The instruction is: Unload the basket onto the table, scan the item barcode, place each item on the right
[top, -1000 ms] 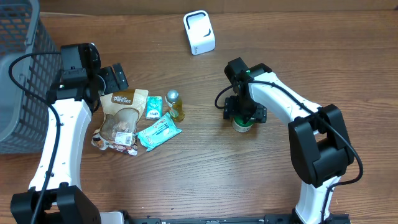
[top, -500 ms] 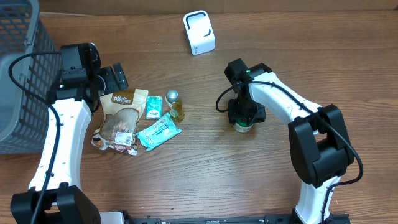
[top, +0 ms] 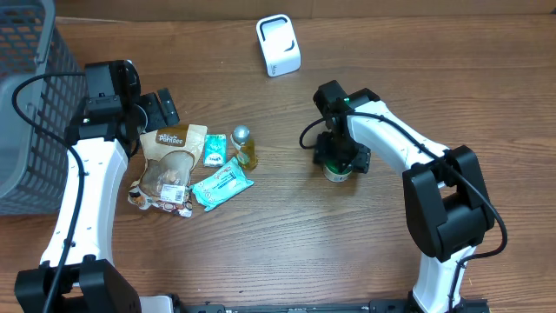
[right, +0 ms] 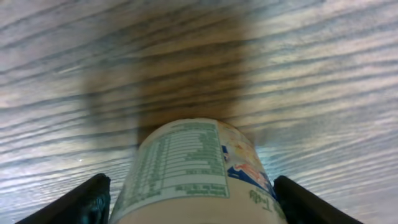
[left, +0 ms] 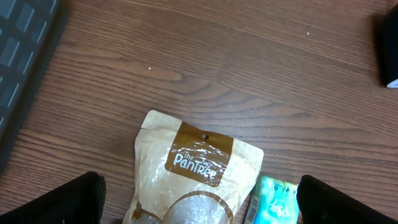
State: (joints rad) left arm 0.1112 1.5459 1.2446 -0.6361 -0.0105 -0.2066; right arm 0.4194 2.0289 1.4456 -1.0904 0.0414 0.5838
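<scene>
In the overhead view the cup point(top: 338, 176) stood upright on the table point(top: 287, 252) a little right of the frame's middle, with a green rim showing under the right gripper point(top: 337, 165), which hung straight over it. The right wrist view showed the cup's side with its nutrition panel filling the lower middle, and a dark finger point(right: 87, 202) in each bottom corner. The jaws stood wide on either side of the cup, close against its wall, but whether the pads pressed on it I could not tell. The white scanner point(top: 278, 45) sat at the upper middle of the frame, well apart from the cup. On the left side of the frame the left gripper point(top: 162, 109) hovered with its jaws spread wide and nothing between them, just above the top edge of a brown pouch point(left: 198, 168) that lay flat on the table. Beside the pouch lay a small teal packet point(top: 215, 150), a larger teal packet point(top: 222, 184) and a small bottle point(top: 245, 146). A grey basket point(top: 30, 104) filled the upper left corner.
</scene>
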